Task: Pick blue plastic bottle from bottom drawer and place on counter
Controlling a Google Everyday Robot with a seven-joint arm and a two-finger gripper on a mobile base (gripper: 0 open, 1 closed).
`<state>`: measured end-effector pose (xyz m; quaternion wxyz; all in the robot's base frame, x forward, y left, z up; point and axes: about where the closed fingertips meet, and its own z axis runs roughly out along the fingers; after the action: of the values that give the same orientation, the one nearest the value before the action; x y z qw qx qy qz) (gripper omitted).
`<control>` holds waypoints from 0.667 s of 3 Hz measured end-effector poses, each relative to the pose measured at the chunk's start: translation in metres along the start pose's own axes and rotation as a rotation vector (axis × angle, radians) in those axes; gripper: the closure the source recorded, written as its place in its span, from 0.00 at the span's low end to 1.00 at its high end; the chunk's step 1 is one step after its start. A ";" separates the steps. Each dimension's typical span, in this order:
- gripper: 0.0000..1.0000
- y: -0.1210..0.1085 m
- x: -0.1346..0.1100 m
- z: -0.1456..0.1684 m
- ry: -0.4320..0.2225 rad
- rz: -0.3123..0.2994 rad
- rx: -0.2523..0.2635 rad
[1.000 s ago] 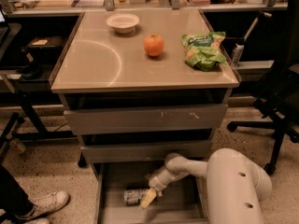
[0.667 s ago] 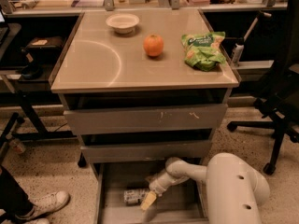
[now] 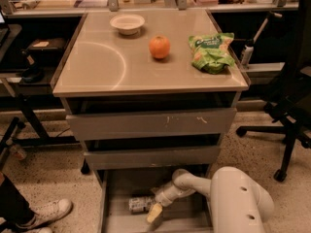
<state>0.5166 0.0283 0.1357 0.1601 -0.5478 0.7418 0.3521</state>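
Note:
The blue plastic bottle point(image 3: 140, 204) lies on its side on the floor of the open bottom drawer point(image 3: 116, 217), at the lower middle of the camera view. My gripper point(image 3: 154, 211) reaches down into the drawer from the white arm point(image 3: 194, 184) and sits right at the bottle's right end, its pale tip just below and right of the bottle. The counter point(image 3: 107, 64) is the glossy beige top of the cabinet above.
On the counter stand a white bowl point(image 3: 127, 23), an orange point(image 3: 159, 47) and a green snack bag point(image 3: 212, 52). Two shut drawer fronts point(image 3: 150, 124) sit above the open drawer. A black office chair point(image 3: 291, 106) is at right, a person's shoe point(image 3: 43, 212) at lower left.
The arm and gripper have moved lower in the drawer beside the bottle. The bottle has not visibly moved.

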 end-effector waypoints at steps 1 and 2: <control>0.19 -0.001 0.001 0.000 -0.001 0.000 0.002; 0.41 -0.001 0.001 0.000 -0.001 0.000 0.002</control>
<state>0.5177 0.0279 0.1348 0.1610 -0.5474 0.7422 0.3515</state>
